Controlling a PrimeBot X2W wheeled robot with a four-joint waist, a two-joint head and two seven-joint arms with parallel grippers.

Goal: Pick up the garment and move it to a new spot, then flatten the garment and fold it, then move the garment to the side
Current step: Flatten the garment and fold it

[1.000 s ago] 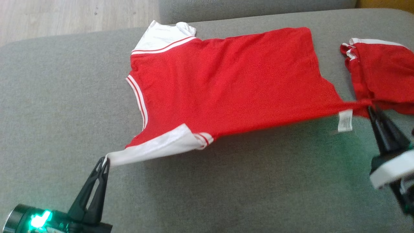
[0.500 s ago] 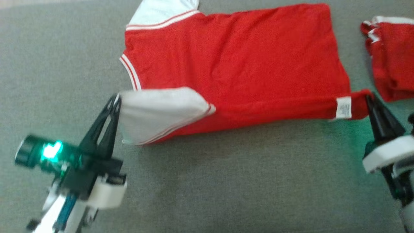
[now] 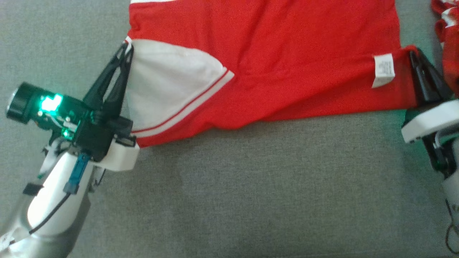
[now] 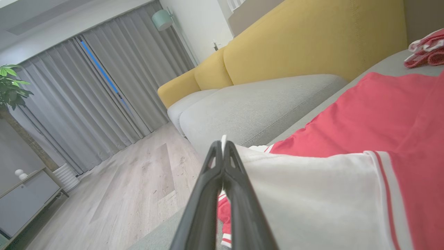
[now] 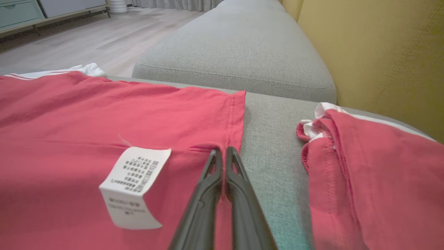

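The garment (image 3: 287, 46), a bright red jersey, lies spread on the grey cushion (image 3: 251, 197), its near edge lifted and folded over. My left gripper (image 3: 127, 46) is shut on the tip of its white sleeve panel (image 3: 161, 86), also seen as white cloth (image 4: 312, 194) beside the left gripper (image 4: 223, 146). My right gripper (image 3: 412, 53) is shut on the red hem corner, just right of the white care label (image 3: 383, 70). In the right wrist view the right gripper (image 5: 222, 151) pinches the hem beside the label (image 5: 133, 185).
A smaller bunched red piece with white trim (image 3: 446, 39) lies just right of my right gripper, also seen as red cloth (image 5: 364, 180). A second grey cushion (image 5: 236, 52), yellow backrest (image 4: 312, 38) and wooden floor (image 4: 131, 187) lie beyond.
Both grippers have carried the near edge of the garment away from me, folding the white sleeve over the red body. The head camera has tilted down, shifting the picture.
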